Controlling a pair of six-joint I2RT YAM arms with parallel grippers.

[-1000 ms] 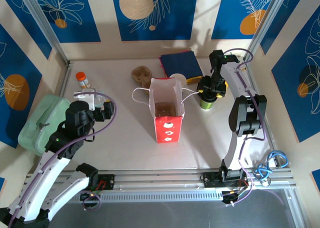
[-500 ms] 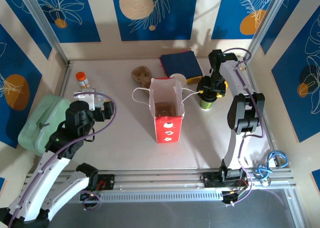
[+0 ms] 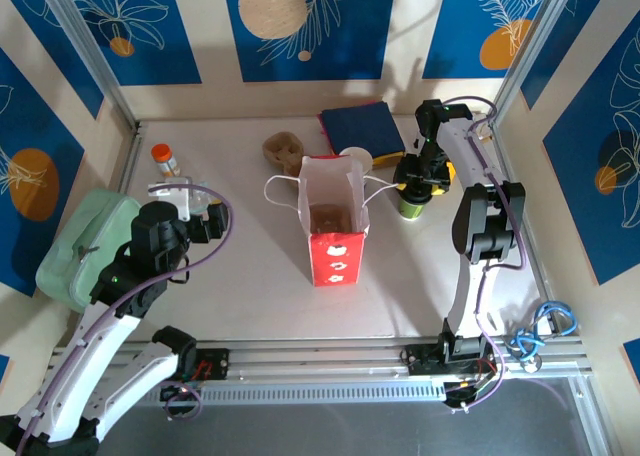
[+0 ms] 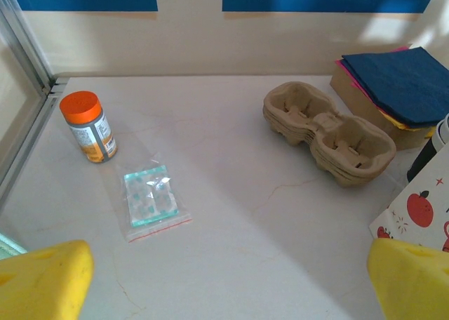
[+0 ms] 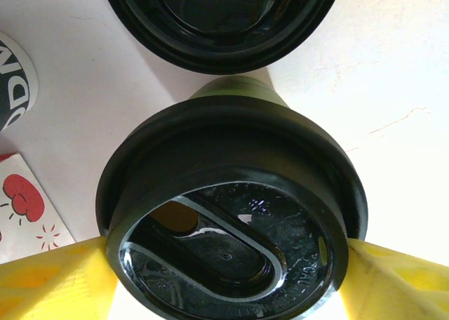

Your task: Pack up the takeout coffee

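The takeout coffee (image 3: 409, 207) is a green paper cup with a black lid (image 5: 224, 222) on it, standing on the table right of the red paper bag (image 3: 335, 221). My right gripper (image 3: 413, 188) comes down over it. Its yellow fingers (image 5: 49, 278) press on both sides of the lid's rim, so my right gripper (image 5: 228, 264) is shut on the cup. A strip of green side (image 5: 238, 88) shows below the lid. My left gripper (image 4: 228, 285) is open over bare table at the left, with nothing between its fingers.
A second black lid (image 5: 217, 18) lies just beyond the cup. The brown cup carrier (image 4: 330, 130) and blue napkins (image 4: 400, 85) are at the back. An orange-capped bottle (image 4: 88, 125) and a small clear bag (image 4: 149, 197) lie at the left. A green box (image 3: 85, 246) sits at the left edge.
The right arm has hardly moved, with the cup in its grip. The left arm has not moved.
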